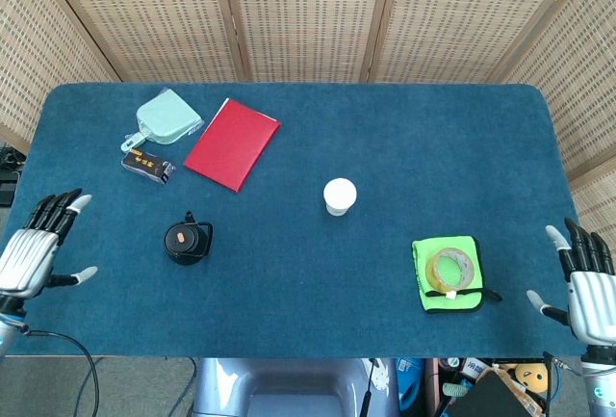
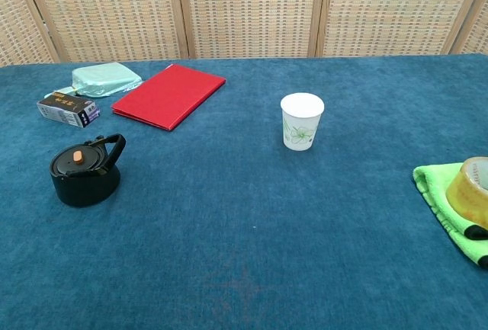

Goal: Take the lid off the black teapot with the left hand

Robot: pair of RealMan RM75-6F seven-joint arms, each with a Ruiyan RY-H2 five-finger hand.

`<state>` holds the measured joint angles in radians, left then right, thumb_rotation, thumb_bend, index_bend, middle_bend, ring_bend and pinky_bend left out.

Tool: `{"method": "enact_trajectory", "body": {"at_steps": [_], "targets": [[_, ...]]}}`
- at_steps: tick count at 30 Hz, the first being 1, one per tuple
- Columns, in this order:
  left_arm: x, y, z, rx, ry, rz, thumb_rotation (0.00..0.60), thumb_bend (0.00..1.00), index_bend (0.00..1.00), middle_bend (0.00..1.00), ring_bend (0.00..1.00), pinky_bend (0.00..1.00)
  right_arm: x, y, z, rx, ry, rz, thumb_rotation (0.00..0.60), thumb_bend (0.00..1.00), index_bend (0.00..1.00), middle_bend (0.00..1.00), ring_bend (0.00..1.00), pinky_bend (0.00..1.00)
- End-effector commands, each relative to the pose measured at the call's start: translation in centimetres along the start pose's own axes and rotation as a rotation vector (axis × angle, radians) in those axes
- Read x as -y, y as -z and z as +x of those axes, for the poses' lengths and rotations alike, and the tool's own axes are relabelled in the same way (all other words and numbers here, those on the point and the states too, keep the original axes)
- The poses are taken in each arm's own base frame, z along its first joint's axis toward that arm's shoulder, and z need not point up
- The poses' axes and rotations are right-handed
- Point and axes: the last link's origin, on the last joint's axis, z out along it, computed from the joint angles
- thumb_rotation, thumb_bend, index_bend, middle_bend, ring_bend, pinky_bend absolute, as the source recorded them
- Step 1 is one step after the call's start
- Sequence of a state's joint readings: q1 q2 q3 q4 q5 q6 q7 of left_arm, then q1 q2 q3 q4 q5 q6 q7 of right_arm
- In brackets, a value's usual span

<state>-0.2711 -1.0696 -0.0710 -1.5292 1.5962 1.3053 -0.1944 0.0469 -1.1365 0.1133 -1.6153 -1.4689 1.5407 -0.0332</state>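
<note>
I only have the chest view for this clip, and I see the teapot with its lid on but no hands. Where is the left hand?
Observer: The left hand hangs at the table's left edge, apart from the teapot, fingers spread, holding nothing.
Operator: And the right hand?
Observer: The right hand is at the right edge, open, beyond the green cloth.
Operator: Anything between the left hand and the teapot?
Observer: Only bare cloth; the small dark box lies further back.

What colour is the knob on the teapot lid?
Orange, on the black lid; clearest in the chest view.
</note>
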Motion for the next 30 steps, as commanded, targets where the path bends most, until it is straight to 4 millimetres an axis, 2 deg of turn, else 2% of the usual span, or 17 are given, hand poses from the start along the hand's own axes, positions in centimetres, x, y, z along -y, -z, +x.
{"method": "enact_trajectory", "body": {"at_steps": [1, 4, 9, 14, 19, 30], "targets": [[0.2, -4.3, 0.0, 0.065, -0.078, -0.15, 0.6, 0.14, 0.27, 0.0, 0.0, 0.0, -0.1, -0.3, -0.1, 0.0, 0.007, -0.011, 0.6, 0.0, 0.0, 0.0, 0.0, 0.0], [0.1, -6.1, -0.2, 0.101, -0.129, -0.179, 0.6, 0.14, 0.38, 0.0, 0.0, 0.0, -0.3, -0.4, -0.2, -0.001, 0.015, -0.027, 0.6, 0.0, 0.0, 0.0, 0.0, 0.0], [-0.7, -8.5, -1.3, 0.154, -0.205, -0.234, 0.6, 0.17, 0.43, 0.0, 0.0, 0.0, -0.5, -0.6, -0.5, 0.004, 0.028, -0.045, 0.6, 0.0, 0.0, 0.0, 0.0, 0.0], [-1.5, -9.9, -3.1, 0.202, -0.249, -0.3, 0.6, 0.21, 0.44, 0.0, 0.0, 0.0, -0.7, -0.7, -0.6, 0.004, 0.033, -0.058, 0.6, 0.0, 0.0, 0.0, 0.0, 0.0], [-2.2, -10.8, -4.4, 0.243, -0.277, -0.34, 0.6, 0.32, 0.45, 0.0, 0.0, 0.0, -0.7, -0.6, -0.4, -0.003, 0.034, -0.062, 0.6, 0.0, 0.0, 0.0, 0.0, 0.0], [-3.3, -12.1, -5.9, 0.275, -0.309, -0.356, 0.6, 0.36, 0.46, 0.0, 0.0, 0.0, -0.8, -0.6, -0.6, 0.006, 0.034, -0.064, 0.6, 0.0, 0.0, 0.0, 0.0, 0.0]]}}
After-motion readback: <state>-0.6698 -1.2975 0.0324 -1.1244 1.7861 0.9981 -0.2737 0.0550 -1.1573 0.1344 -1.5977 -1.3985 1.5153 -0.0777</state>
